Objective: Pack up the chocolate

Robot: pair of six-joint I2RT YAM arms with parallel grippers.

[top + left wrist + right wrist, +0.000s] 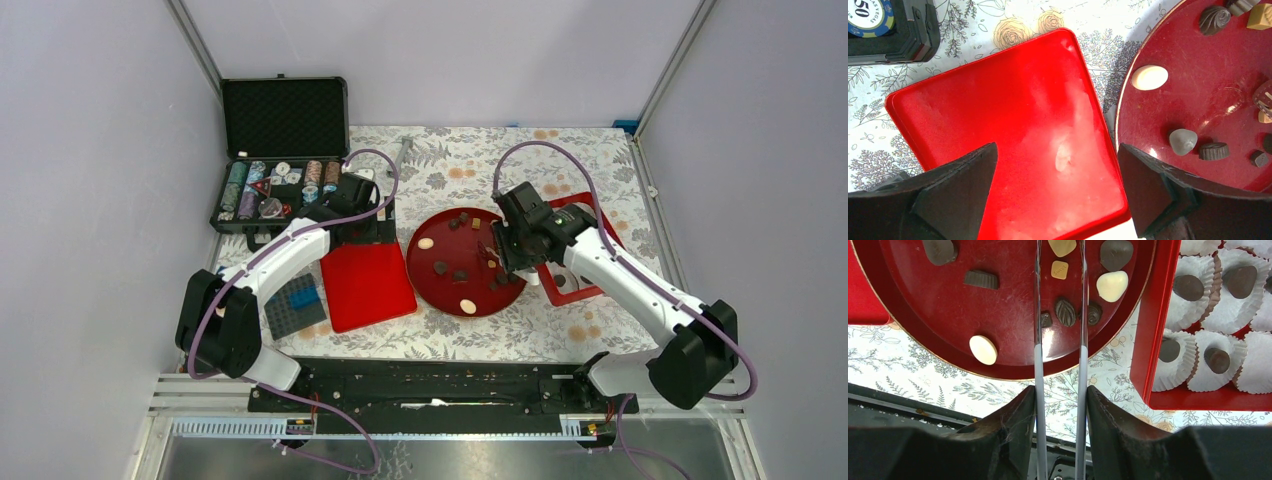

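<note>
The chocolate point(441, 267) lies as several small dark and cream pieces on a round red plate point(450, 245) at mid-table. More pieces sit in white paper cups point(1188, 287) in a red box point(1153, 340) right of the plate. My right gripper point(1060, 400) is shut on clear tongs point(1037, 365). The tongs' arms stand apart over the plate with a dark leaf-shaped piece point(1065, 311) between them. My left gripper point(1058, 170) is open and empty above a flat red lid point(1013, 125) left of the plate point(1208, 75). A cream oval piece point(1149, 77) lies near the plate's rim.
An open black case of poker chips point(285, 180) stands at the back left, with one chip point(868, 15) in the left wrist view. A blue and dark grey studded brick plate point(295, 305) lies left of the lid point(365, 285). A black rail point(430, 385) runs along the near edge.
</note>
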